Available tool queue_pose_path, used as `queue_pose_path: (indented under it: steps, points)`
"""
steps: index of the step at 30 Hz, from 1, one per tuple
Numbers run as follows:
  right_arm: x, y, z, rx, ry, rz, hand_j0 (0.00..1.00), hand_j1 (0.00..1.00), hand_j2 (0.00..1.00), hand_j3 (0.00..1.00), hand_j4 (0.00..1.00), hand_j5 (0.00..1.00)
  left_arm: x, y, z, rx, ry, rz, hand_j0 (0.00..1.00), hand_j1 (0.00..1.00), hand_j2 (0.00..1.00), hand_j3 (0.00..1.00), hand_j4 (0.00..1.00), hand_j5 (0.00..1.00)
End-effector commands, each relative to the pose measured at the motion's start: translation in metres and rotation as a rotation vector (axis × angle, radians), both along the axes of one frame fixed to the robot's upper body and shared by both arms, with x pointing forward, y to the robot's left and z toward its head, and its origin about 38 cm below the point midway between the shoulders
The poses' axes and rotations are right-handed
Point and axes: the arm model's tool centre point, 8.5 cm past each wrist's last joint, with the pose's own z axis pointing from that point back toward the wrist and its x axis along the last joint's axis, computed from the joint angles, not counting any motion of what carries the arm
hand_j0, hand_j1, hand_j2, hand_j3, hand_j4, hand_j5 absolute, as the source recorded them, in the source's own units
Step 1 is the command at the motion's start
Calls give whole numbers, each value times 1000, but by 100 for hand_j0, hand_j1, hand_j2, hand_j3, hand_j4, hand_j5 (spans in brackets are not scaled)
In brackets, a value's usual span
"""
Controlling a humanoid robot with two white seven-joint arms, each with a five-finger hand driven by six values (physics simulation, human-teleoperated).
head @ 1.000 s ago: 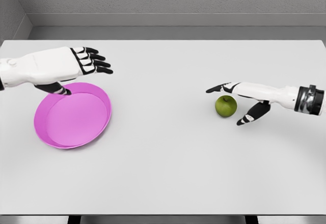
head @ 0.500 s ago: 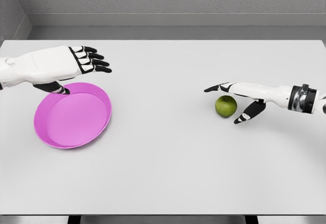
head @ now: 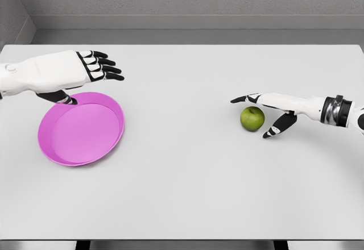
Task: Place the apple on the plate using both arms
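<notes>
A green apple point(head: 252, 119) rests on the white table, right of the middle. My right hand point(head: 265, 111) reaches in from the right and brackets it, open: fingers stretch over its far side and the thumb points down at its near right, not closed around it. A pink plate point(head: 81, 128) lies at the left. My left hand point(head: 91, 71) hovers over the plate's far rim, open with fingers spread and pointing right, its thumb down near the rim.
The white table point(head: 187, 182) runs across the whole view, with its front edge at the bottom. A grey wall stands behind it.
My right arm has barely moved, its fingers still around the apple. The apple, plate and left hand have barely moved.
</notes>
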Motion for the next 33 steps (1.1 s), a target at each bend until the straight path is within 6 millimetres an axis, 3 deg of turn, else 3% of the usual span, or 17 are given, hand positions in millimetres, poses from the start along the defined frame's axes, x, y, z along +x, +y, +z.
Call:
queue_pose_path:
  steps: [1, 3, 6, 10, 20, 22, 26, 27, 33]
  points:
    - [1, 1, 0, 9, 4, -5, 100, 100, 100, 100, 100, 100, 0, 0, 1, -4, 2, 2, 100, 100, 100, 100, 100, 100]
    - [1, 1, 0, 7, 3, -4, 93, 93, 93, 93, 93, 93, 0, 0, 1, -6, 1, 2, 100, 100, 100, 100, 100, 100]
    - [0, 1, -1, 7, 4, -3, 70, 70, 70, 70, 70, 70, 0, 0, 1, -4, 2, 2, 100, 100, 100, 100, 100, 100]
    - [-1, 10, -6, 12, 12, 20, 54, 54, 54, 54, 54, 54, 0, 0, 1, -3, 1, 2, 100, 100, 100, 100, 100, 100]
    - [-2, 16, 0, 60, 2, 35, 36, 36, 36, 36, 36, 36, 0, 2, 4, -5, -6, 6, 100, 100, 100, 100, 100, 100]
    - [-3, 38, 19, 127, -29, 91, 34, 34, 34, 34, 34, 34, 1, 2, 4, -6, -8, 8, 100, 100, 100, 100, 100, 100]
    - [-23, 139, 43, 223, -55, 362, 34, 34, 34, 34, 34, 34, 0, 3, 3, -6, -5, 8, 100, 100, 100, 100, 100, 100]
    - [-24, 152, 43, 238, -55, 382, 34, 34, 34, 34, 34, 34, 0, 2, 3, -6, -6, 7, 100, 100, 100, 100, 100, 100]
    - [-20, 154, 36, 241, -39, 369, 35, 35, 35, 35, 35, 35, 0, 2, 0, -3, 2, 6, 100, 100, 100, 100, 100, 100]
